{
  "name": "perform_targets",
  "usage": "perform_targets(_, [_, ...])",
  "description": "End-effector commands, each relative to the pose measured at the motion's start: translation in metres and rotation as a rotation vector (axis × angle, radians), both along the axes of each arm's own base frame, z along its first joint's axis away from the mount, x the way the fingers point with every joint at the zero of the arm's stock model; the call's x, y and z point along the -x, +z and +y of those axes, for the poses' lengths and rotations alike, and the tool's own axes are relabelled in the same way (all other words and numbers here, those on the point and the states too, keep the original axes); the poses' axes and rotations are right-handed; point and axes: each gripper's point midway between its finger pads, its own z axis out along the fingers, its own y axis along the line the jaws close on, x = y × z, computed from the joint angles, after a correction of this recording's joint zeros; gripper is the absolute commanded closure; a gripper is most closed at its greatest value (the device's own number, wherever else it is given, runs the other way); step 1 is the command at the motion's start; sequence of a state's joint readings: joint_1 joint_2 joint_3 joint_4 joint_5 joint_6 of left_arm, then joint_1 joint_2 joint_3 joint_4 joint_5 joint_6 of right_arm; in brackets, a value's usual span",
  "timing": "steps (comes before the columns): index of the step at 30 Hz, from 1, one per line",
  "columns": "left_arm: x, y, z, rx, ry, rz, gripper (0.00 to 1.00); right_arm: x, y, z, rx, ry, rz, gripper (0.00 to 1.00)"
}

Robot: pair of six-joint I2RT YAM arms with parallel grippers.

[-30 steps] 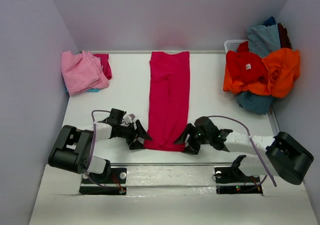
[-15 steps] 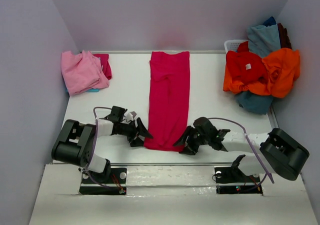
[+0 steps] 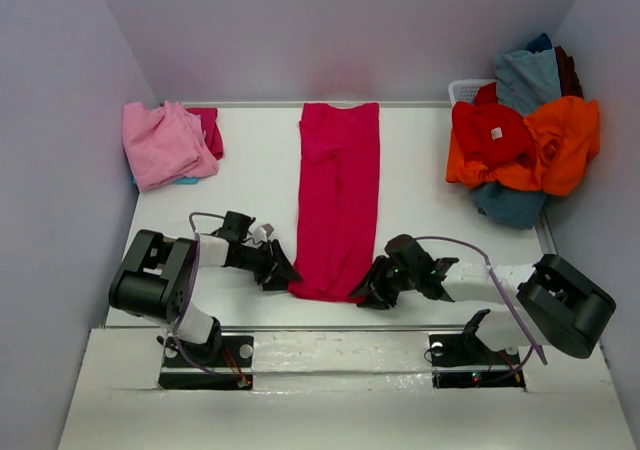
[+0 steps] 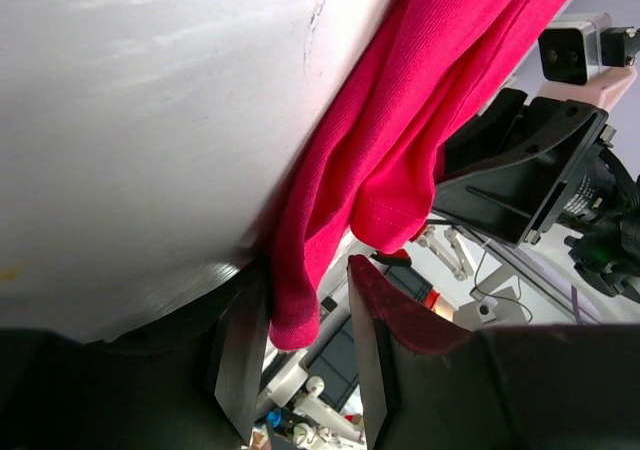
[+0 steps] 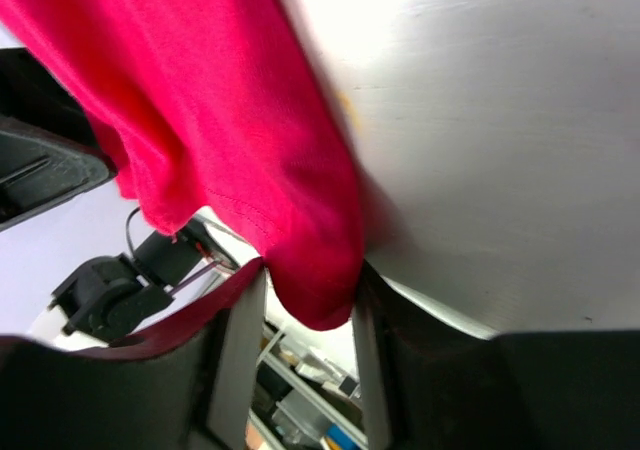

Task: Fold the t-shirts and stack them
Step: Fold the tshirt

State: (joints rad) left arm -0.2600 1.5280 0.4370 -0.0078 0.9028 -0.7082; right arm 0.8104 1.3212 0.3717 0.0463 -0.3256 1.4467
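A crimson-magenta t-shirt (image 3: 338,195), folded into a long narrow strip, lies down the middle of the table, its near hem at the front edge. My left gripper (image 3: 286,274) sits at the hem's left corner and my right gripper (image 3: 363,292) at its right corner. In the left wrist view the left gripper (image 4: 300,370) is open, with the hem (image 4: 295,315) hanging between its fingers. In the right wrist view the right gripper (image 5: 300,360) is open around a fold of the hem (image 5: 315,280), which nearly fills the gap.
A folded light pink shirt (image 3: 160,142) lies at the back left on a darker red one (image 3: 208,128). A white basket (image 3: 465,90) at the back right is heaped with red (image 3: 490,135), orange (image 3: 565,135) and grey-blue (image 3: 525,75) shirts. The table's front edge (image 3: 330,315) runs just under the grippers.
Both grippers have edged inward and lower onto the near corners of the crimson shirt's hem. The shirt itself has not visibly moved.
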Motion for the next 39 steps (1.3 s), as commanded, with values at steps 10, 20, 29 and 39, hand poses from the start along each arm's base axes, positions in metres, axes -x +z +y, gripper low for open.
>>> perform_targets(10, [-0.01,-0.019,0.013,-0.131,-0.029,-0.039,0.59,-0.002,-0.023,-0.034,0.217,-0.038,-0.013,0.6])
perform_targets(20, [-0.013,-0.02,0.014,-0.14,-0.044,-0.045,0.6,-0.012,-0.028,-0.028,0.251,-0.006,-0.031,0.6])
perform_targets(29, [-0.01,-0.021,0.015,-0.146,-0.047,-0.041,0.6,-0.006,-0.038,-0.034,0.26,-0.018,-0.008,0.59])
perform_targets(39, [-0.013,-0.024,0.017,-0.163,-0.046,-0.046,0.71,-0.001,-0.033,-0.043,0.276,-0.031,-0.008,0.61])
